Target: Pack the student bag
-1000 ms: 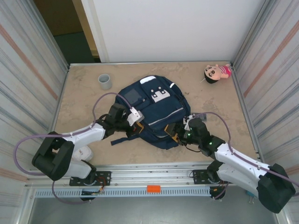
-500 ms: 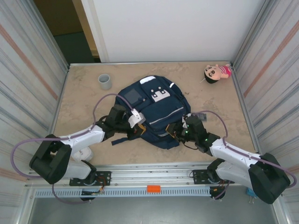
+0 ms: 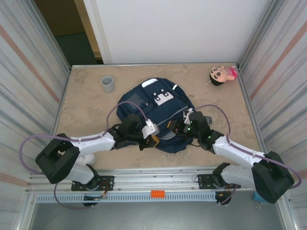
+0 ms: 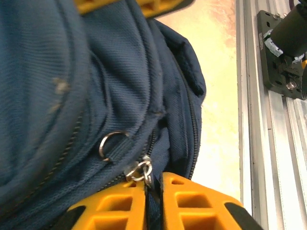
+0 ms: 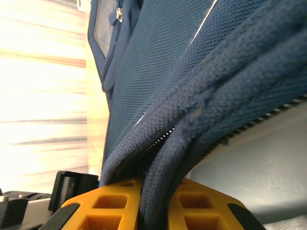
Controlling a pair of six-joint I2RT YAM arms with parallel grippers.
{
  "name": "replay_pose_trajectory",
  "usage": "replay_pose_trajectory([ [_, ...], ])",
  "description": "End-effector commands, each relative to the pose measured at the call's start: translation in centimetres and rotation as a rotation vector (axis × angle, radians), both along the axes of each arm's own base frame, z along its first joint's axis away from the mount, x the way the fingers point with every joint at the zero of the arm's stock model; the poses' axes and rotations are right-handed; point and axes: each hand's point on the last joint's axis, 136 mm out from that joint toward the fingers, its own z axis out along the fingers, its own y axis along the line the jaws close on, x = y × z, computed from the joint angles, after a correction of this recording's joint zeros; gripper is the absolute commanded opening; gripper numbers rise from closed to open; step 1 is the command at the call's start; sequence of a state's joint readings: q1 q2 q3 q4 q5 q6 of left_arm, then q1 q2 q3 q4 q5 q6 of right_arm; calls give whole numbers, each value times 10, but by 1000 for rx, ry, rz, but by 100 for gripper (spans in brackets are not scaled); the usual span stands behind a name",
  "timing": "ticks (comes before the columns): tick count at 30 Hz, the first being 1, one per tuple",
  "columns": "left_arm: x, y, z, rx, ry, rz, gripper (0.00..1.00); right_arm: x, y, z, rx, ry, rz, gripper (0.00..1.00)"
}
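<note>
Student bag [image 3: 160,103] lies flat at centre of table [image 3: 86,110], near edge btwn my two arms. My left gripper [image 4: 153,189] is pinched shut on its zip pull [image 4: 140,170]; my right gripper [image 5: 153,194] clamps a corded seam [image 5: 192,124] at the bag's near-right side.

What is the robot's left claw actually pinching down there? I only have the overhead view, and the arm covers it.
Observer: The left wrist camera shows the left gripper shut on the zip pull of the student bag. Its yellow fingers nip the dark tab just below a metal clasp.
Operator: And the other claw?
Observer: In the right wrist camera, the right gripper pinches a thick navy fabric edge of the bag, beside the zip teeth.
Operator: Is the bag open at all?
Observer: It looks so there: a grey surface, likely the grey lining, shows past those teeth.
</note>
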State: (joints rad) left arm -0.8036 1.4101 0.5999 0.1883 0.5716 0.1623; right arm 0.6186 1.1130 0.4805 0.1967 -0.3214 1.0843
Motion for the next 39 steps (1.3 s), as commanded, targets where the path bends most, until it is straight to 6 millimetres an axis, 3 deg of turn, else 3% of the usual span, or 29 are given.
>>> replay_pose_trajectory([
  [1, -6, -22, 34, -102, -66, -71, 26, -6, 9, 23, 3, -79, 149, 15],
  [6, -11, -2, 44, -41, -183, -79, 50, -17, -2, 32, -59, -126, 288, 13],
  [10, -10, 19, 50, 45, -346, -99, 59, -26, -7, 36, -126, -138, 368, 12],
  [15, 20, 41, 61, 139, -634, 2, 67, -21, -15, 44, -122, -156, 362, 10],
  [20, 43, 47, 57, 221, -829, 13, 73, -19, -14, 51, -112, -164, 379, 9],
  [25, 63, 33, 49, 229, -896, 19, 76, -18, -11, 55, -109, -169, 395, 8],
  [29, 72, 15, 41, 200, -898, 1, 71, -20, -8, 57, -94, -167, 419, 8],
  [31, 76, 9, 35, 204, -887, -9, 63, -22, -6, 60, -86, -178, 438, 8],
  [34, 75, 5, 31, 199, -842, -21, 33, -20, -10, 62, -115, -196, 434, 7],
  [39, 43, 13, 38, 134, -698, -53, 8, -10, -27, 52, -190, -204, 366, 7],
])
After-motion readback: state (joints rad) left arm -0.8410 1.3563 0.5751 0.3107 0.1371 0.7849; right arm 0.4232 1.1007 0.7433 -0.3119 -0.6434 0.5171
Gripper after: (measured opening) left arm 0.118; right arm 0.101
